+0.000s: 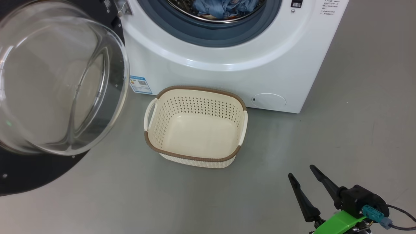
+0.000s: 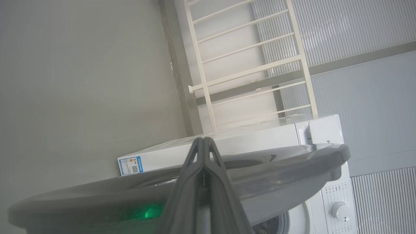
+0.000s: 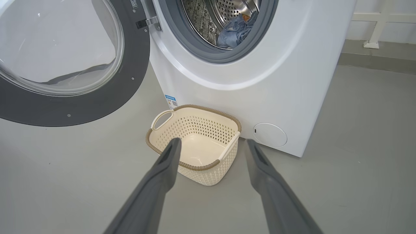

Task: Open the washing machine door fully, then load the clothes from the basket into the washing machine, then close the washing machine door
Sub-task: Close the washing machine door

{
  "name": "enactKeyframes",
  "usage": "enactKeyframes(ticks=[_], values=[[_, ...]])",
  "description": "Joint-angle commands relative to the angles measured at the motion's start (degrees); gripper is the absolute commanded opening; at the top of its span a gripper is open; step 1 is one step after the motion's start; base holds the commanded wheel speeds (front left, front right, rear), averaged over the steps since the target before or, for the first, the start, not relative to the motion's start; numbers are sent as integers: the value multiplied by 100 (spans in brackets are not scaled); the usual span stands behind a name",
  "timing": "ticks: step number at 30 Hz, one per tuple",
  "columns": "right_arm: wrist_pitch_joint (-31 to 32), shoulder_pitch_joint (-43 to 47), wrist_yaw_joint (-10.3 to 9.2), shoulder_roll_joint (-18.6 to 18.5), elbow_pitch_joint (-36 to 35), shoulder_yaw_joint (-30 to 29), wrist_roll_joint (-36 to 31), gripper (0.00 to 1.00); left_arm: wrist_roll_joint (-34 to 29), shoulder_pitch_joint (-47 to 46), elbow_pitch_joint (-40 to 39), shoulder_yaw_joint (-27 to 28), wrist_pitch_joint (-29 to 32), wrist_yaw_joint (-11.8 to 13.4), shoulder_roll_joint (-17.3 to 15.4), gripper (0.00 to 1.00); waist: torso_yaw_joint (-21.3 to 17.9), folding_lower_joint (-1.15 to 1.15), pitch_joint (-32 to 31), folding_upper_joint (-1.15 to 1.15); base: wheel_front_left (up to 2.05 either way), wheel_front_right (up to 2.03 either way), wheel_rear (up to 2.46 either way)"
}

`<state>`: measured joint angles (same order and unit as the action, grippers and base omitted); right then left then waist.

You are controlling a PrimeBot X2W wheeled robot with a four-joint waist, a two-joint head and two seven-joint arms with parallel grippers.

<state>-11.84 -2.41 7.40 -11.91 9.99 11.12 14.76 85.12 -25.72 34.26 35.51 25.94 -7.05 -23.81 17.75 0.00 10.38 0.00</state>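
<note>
Scene: laundry corner w/ a grey floor (image 1: 357,130), seen from in front of the machine.
Door: washing machine door (image 1: 61,81) stands wide open at the left. Its glass bowl bulges twd the near side, and its hinge is at the machine's left edge.
Machine: washing machine (image 1: 227,61), a white front-loader, is at far centre w/ its drum mouth uncovered.
Clothes: clothes (image 1: 224,8) lie inside the drum. Blue fabric shows w/ a touch of orange print. I can't make out a cream piece.
Basket: basket (image 1: 198,158) sits on the floor just in front of the machine, below the drum mouth. Nothing is in it and its bare bottom shows.
Right hand: right hand (image 1: 301,171) is at near right, well above the floor. Its fingers are spread wide and hold nothing. It points twd the basket but is well apart from it.
Left hand: left hand (image 2: 203,140) has its fingers pressed together w/ nothing btwn them. It sits by the outer side of the open door. Can't tell if it touches.
Done: opening the door looks finished. Loading looks finished too, since the basket is bare and fabric is in the drum.
Left to do: only closing the door, by my reading, so approx two thirds thru.
Next, a guess: the left hand looks best placed to push the door shut.
</note>
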Motion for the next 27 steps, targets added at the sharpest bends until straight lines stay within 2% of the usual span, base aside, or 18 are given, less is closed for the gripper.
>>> enactKeyframes(ticks=[1,17,27], values=[[-19,-125,9,-21,-103,158,47,100,114,39,-231,-31,279,-12,-219,0,12,0,-10,0,0,0,0],[-88,-129,9,75,70,212,122,100,647,369,-982,-248,1519,200,-72,0,4,0,-173,0,0,0,0],[-165,-125,9,195,247,336,231,100,899,769,-1663,-453,2210,577,117,0,-95,0,-385,0,0,0,0]])
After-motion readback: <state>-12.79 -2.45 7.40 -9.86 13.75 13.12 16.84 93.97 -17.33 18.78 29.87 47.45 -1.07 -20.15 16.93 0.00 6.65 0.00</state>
